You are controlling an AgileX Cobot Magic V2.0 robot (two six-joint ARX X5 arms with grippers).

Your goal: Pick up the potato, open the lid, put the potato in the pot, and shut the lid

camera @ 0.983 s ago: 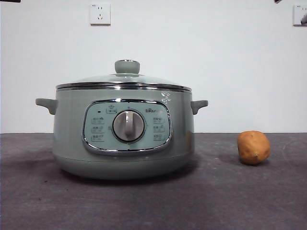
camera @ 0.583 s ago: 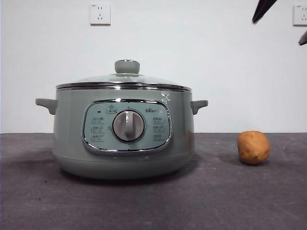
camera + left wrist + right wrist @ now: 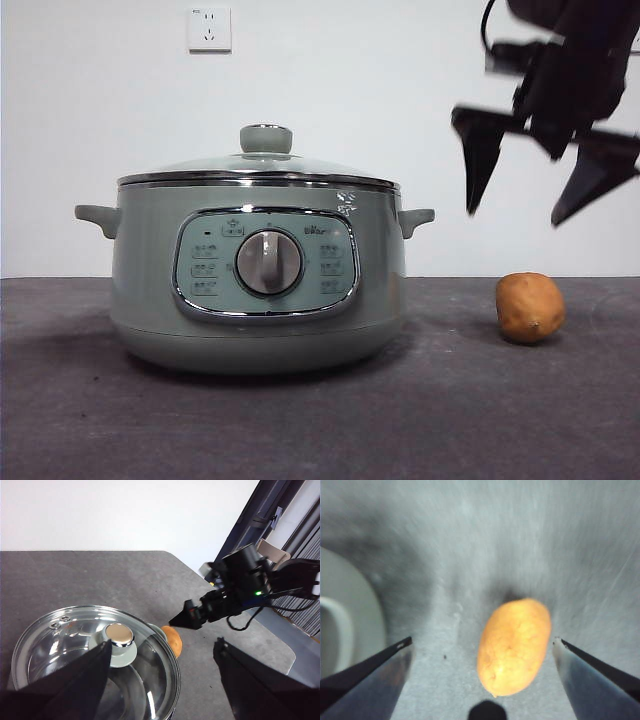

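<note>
The sage-green pot [image 3: 258, 290] stands left of centre on the dark table with its glass lid [image 3: 258, 168] on; the lid also shows in the left wrist view [image 3: 95, 650]. The orange-brown potato [image 3: 529, 307] lies on the table to the pot's right. My right gripper [image 3: 518, 212] is open and hangs above the potato, apart from it; in the right wrist view the potato [image 3: 514, 645] lies between and beyond its spread jaws [image 3: 481, 642]. My left gripper [image 3: 162, 652] is open and empty, high above the lid's knob [image 3: 119, 636].
A white wall with a power socket [image 3: 209, 28] stands behind the table. The pot's side handle [image 3: 415, 219] points toward the potato. The table's rounded far edge and dark equipment [image 3: 280, 580] show in the left wrist view.
The right arm has come down from the top right corner into the front view and now hangs above the potato with its jaws spread. Pot, lid and potato have not moved.
</note>
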